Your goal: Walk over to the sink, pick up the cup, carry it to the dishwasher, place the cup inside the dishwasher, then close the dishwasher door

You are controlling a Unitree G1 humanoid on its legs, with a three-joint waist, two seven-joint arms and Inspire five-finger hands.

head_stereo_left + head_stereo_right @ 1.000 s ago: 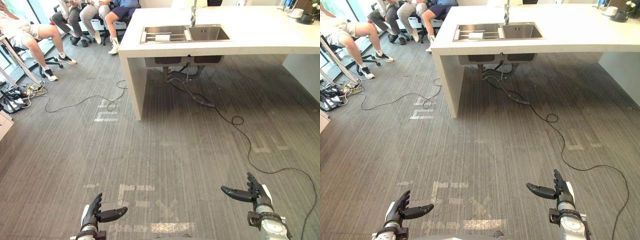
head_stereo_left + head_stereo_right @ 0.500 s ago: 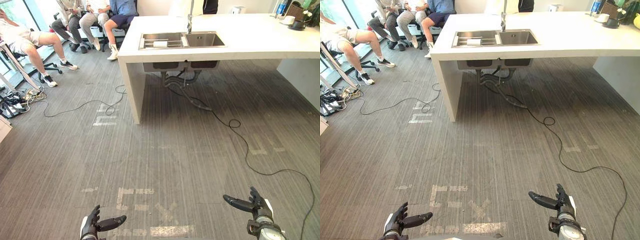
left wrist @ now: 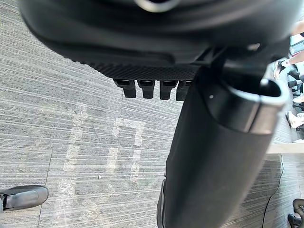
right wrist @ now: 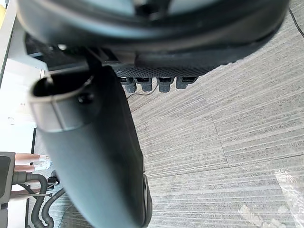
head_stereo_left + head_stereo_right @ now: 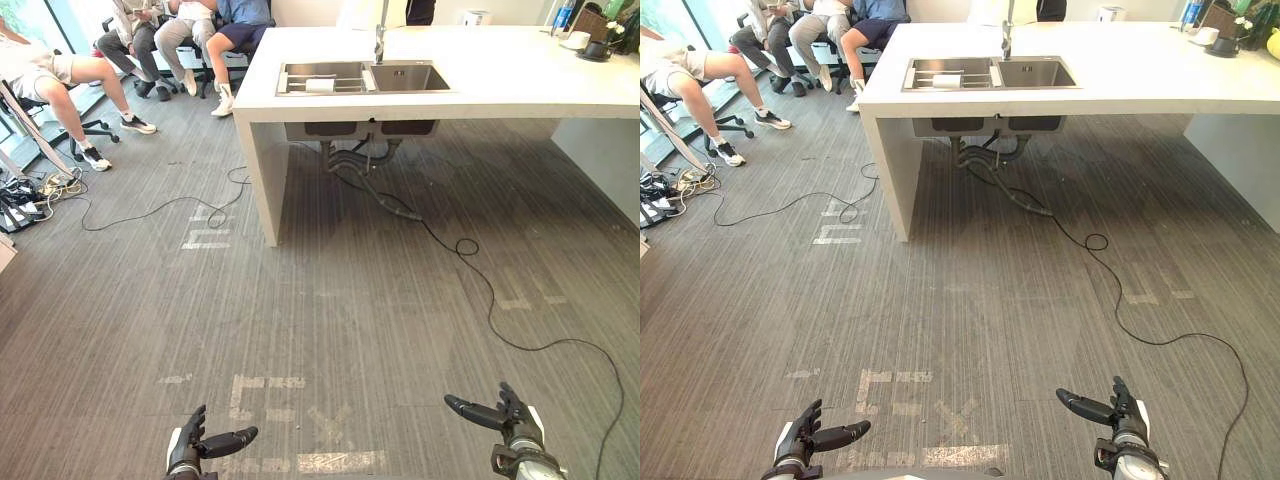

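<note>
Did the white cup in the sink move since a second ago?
No. The cup sits in the same spot in the sink's left basin, left of the tap; only the camera shifted.

Grey ribbed carpet floor [image 5: 330,320] lies open up to the white slab-legged counter island [image 5: 520,78], whose stainless steel double sink [image 5: 365,77] sits near its left end (chrome tap [image 5: 381,40] behind). Seated people [image 5: 70,70] and a thin black floor cord [image 5: 150,208] occupy the far left.
</note>
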